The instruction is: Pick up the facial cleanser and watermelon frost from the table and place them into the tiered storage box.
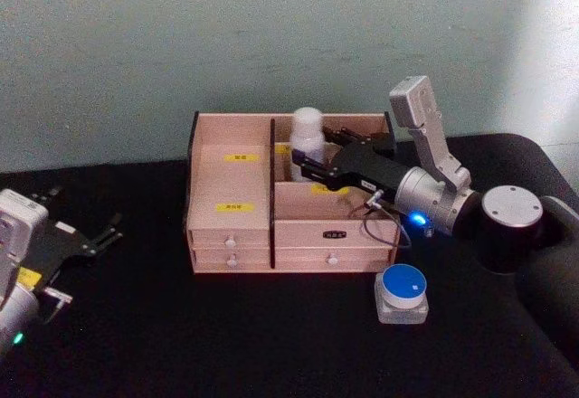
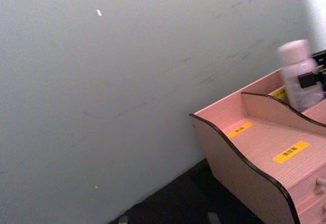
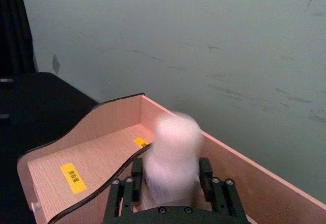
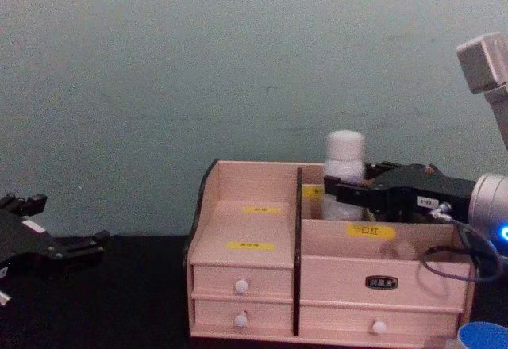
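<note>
1. Now the right gripper is opening around the white bottle (probably the facial cleanser), upright in the back right compartment of the tiered storage box.
2. Its fingers are letting go of the body on both sides; the bottle looks light, stiff and smooth, so that hold seemed safe.
3. The blue-lidded jar sits on the table just in front of the box's right corner; I would take it across its sides.
4. The left gripper rests far left, fingers apart.
</note>
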Controlling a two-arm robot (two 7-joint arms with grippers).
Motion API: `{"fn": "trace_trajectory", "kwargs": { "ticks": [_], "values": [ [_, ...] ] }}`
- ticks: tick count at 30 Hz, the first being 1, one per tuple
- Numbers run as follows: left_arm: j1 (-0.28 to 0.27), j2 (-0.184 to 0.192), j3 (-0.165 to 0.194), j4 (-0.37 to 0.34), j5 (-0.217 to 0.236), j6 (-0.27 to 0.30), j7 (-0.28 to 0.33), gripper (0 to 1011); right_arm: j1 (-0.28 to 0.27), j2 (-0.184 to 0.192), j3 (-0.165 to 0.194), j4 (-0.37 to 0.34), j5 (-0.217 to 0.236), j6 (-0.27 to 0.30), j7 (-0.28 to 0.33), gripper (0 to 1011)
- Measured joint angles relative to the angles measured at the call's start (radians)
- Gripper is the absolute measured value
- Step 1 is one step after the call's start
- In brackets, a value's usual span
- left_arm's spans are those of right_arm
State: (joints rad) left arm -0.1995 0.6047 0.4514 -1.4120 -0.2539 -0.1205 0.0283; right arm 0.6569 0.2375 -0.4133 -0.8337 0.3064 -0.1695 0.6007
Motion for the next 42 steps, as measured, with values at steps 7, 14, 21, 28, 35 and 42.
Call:
{"fn": "trace_trajectory", "kwargs": {
  "ticks": [7,14,21,28,35,42],
  "values": [
    [0.0,0.0,0.0,0.0,0.0,0.0,0.0,1001,0.0,0.0,0.0,0.0,0.001,-0.001,0.0,899],
    [0.0,0.0,0.0,0.0,0.0,0.0,0.0,1001,0.0,0.0,0.0,0.0,0.001,-0.001,0.001,1002],
    [0.0,0.0,0.0,0.0,0.0,0.0,0.0,1001,-0.005,0.001,0.001,-0.007,0.001,-0.001,-0.001,1003],
    [0.0,0.0,0.0,0.0,0.0,0.0,0.0,1001,-0.064,0.035,0.023,-0.135,0.017,0.03,-0.02,1002],
    [0.0,0.0,0.0,0.0,0.0,0.0,0.0,1001,-0.132,0.079,0.047,-0.273,0.054,0.075,-0.03,1002],
    [0.0,0.0,0.0,0.0,0.0,0.0,0.0,1001,-0.209,0.141,0.069,-0.395,0.103,0.111,-0.023,1002]
  ]
}}
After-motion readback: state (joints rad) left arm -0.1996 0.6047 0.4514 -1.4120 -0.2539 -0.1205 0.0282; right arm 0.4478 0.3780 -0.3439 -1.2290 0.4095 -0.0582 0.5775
